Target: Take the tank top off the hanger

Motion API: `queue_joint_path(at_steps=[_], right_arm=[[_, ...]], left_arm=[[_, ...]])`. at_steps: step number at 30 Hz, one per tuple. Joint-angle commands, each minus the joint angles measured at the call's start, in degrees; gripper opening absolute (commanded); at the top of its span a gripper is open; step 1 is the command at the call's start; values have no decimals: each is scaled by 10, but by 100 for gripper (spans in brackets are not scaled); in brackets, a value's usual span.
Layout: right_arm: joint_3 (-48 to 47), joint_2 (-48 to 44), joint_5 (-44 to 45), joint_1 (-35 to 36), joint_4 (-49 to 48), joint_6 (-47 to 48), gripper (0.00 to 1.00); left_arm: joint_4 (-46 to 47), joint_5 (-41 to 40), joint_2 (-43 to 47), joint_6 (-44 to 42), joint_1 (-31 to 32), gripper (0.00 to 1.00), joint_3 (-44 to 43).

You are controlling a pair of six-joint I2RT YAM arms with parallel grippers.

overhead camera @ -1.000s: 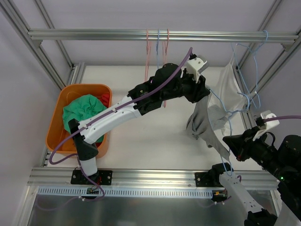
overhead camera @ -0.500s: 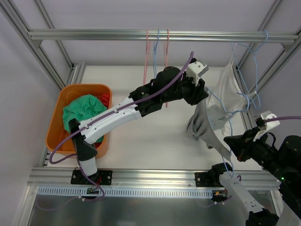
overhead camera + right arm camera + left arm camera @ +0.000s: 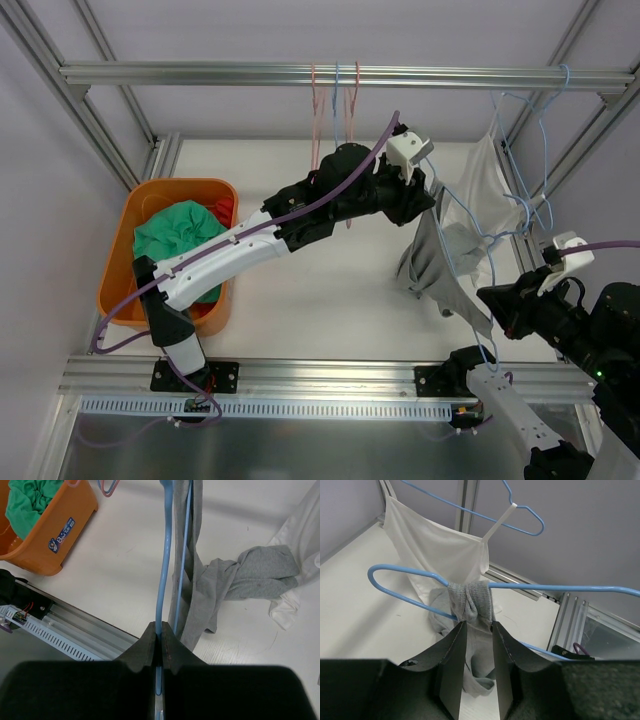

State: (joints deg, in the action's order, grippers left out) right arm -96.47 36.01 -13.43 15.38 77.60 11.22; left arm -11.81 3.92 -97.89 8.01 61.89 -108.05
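Grey tank top (image 3: 435,265) is noted as not yet removed, one strap bunched over the blue hanger (image 3: 560,587) at the right, cloth trailing onto the table (image 3: 300,300), left gripper (image 3: 478,624) jaws narrowly parted just short of that strap, right gripper (image 3: 161,630) clamped on the hanger wire; the other strap is not made out.
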Motion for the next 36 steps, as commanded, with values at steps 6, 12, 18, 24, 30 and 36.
queue_joint_path(at_steps=[6, 12, 18, 24, 30, 36], right_arm=[[-14, 6, -22, 4, -19, 10, 0], [-14, 5, -24, 4, -21, 12, 0], [-16, 2, -40, 4, -21, 11, 0], [-12, -2, -60, 4, -24, 13, 0], [16, -1, -2, 24, -17, 17, 0], [36, -3, -8, 31, -15, 19, 0]], left_arm=[[31, -5, -2, -4, 2, 37, -23], [34, -15, -7, -7, 2, 22, -27], [36, -35, -6, -7, 2, 11, -24], [49, -80, -3, 3, 2, 0, -20], [116, -150, 52, 21, 3, 0, 60], [157, -287, 92, 42, 3, 0, 110]])
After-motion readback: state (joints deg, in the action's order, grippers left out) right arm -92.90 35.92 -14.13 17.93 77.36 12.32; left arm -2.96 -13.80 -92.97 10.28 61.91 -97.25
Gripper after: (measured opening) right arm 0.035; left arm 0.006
